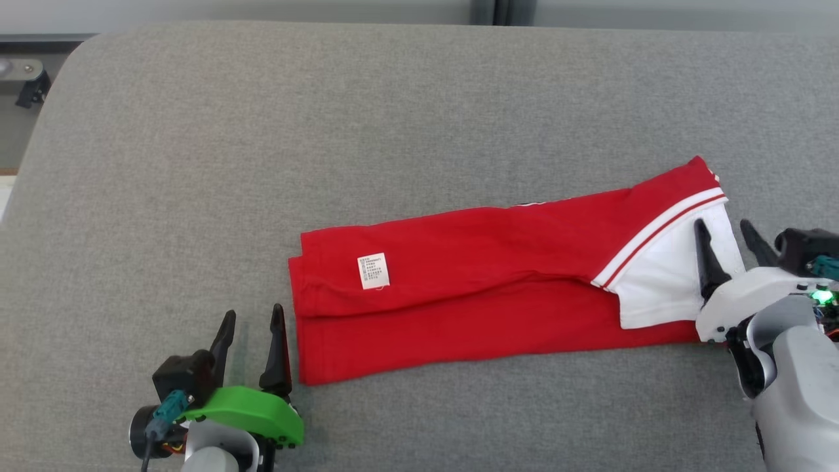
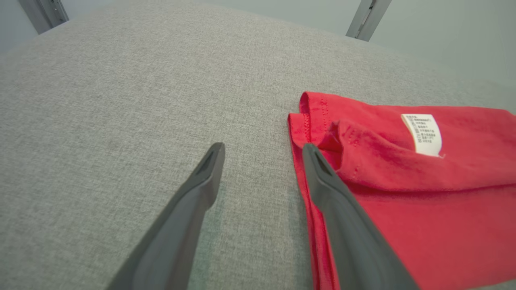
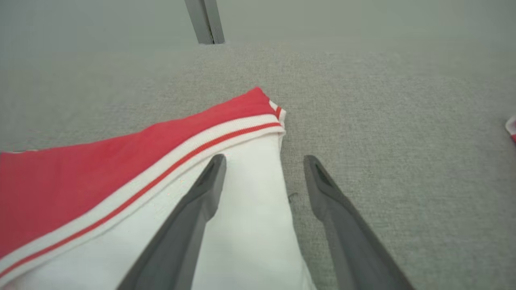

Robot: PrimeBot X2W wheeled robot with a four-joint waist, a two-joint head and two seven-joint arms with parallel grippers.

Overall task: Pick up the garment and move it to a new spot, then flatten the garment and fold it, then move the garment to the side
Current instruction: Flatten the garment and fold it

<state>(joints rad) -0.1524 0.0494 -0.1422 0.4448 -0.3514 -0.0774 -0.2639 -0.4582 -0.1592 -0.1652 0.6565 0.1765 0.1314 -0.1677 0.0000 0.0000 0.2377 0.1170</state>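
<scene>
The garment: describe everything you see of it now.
The garment is red knit, folded lengthways into a long band, flat on the grey cushion. White care label near its left end; white panel with striped trim at its right. The left end effector and right end effector, both open, stand at its two ends.

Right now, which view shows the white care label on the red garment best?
The left wrist view: the care label is close and large, its print visible. The head view shows it small on the garment. The right wrist view shows the garment's white striped end.
</scene>
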